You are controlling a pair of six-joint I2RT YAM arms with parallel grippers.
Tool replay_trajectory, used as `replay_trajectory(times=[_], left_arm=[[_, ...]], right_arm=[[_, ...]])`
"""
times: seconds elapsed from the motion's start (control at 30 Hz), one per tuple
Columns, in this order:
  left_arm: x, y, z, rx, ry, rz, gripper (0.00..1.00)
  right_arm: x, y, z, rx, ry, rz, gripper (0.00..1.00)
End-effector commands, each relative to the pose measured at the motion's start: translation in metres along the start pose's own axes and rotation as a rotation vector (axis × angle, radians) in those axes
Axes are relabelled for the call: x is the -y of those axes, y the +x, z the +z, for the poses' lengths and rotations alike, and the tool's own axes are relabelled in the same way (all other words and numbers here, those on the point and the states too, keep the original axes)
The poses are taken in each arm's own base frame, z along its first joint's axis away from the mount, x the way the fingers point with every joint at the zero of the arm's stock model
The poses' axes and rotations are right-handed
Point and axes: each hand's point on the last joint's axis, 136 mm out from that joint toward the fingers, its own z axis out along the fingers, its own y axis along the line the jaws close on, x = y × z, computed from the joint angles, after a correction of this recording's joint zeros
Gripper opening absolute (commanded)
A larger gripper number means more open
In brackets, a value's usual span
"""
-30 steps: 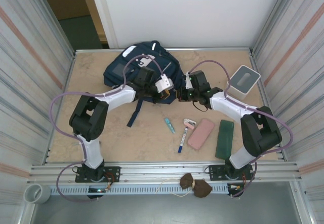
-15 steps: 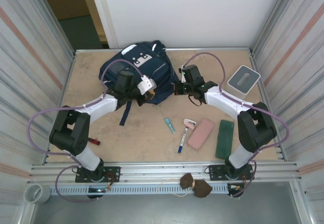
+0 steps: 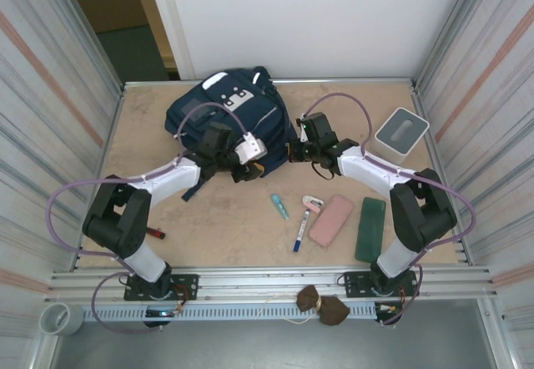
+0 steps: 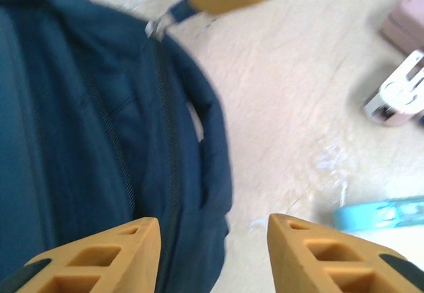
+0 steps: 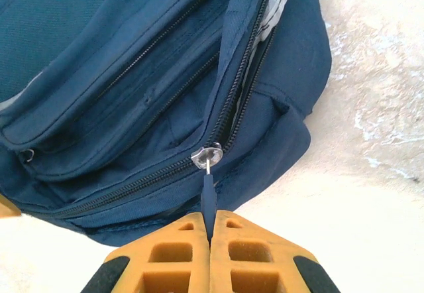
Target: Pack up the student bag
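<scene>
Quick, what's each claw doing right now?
Left gripper: open, holding nothing.
Right gripper: shut on the dark zipper pull of the large navy-blue fabric backpack.

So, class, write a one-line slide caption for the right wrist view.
Right claw shut on the zip pull of the navy student bag, on a pale table.

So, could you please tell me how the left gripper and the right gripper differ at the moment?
The left gripper is open and empty, while the right gripper is shut on the zipper pull. The left gripper hovers over the edge of the student bag and the bare table; the right gripper sits right at the bag's zipper. Both are orange-tipped and work at the bag's near side.
</scene>
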Motion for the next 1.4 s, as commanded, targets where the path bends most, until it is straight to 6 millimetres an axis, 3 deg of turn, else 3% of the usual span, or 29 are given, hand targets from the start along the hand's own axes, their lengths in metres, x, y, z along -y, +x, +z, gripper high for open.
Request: replay_trajectory(times=[0.0,0.33,0.43,0.5,0.67,0.8,1.0,1.2,1.33,1.37], left_arm=[[-0.004,-0.025,0.008,0.009,-0.012,0.062,0.49],[-0.012,-0.033,0.048,-0.007,0.031,0.082,0.46],[-0.015,-0.034,0.055,0.001,0.045,0.073,0.37],[-0.017,-0.037,0.056,0.011,0.051,0.064,0.24],[-0.013,-0.044,0.033,0.085,0.099,0.015,0.0],[-0.006,-0.036,0.007,0.108,0.144,-0.032,0.0],[-0.012,-0.012,-0.017,0.097,0.074,-0.064,0.0],[-0.01,0.007,-0.032,0.086,0.033,-0.084,0.0],[-0.007,0.013,-0.034,0.09,0.011,-0.089,0.0],[-0.006,0.009,-0.034,0.102,0.012,-0.081,0.07]], right_arm=[[-0.02,-0.007,-0.019,0.041,-0.072,0.021,0.0],[-0.031,-0.007,-0.029,0.061,-0.107,0.026,0.0],[-0.03,-0.006,-0.029,0.064,-0.104,0.028,0.0],[-0.026,-0.004,-0.028,0.06,-0.086,0.024,0.0],[0.006,-0.002,-0.024,0.059,0.075,-0.015,0.0],[0.03,-0.01,-0.019,0.068,0.202,-0.063,0.0],[0.047,-0.025,-0.008,0.066,0.272,-0.07,0.0],[0.041,-0.03,0.012,0.045,0.249,-0.067,0.0],[0.026,-0.027,0.02,0.019,0.188,-0.084,0.0],[0.021,-0.027,0.018,0.026,0.171,-0.09,0.0]])
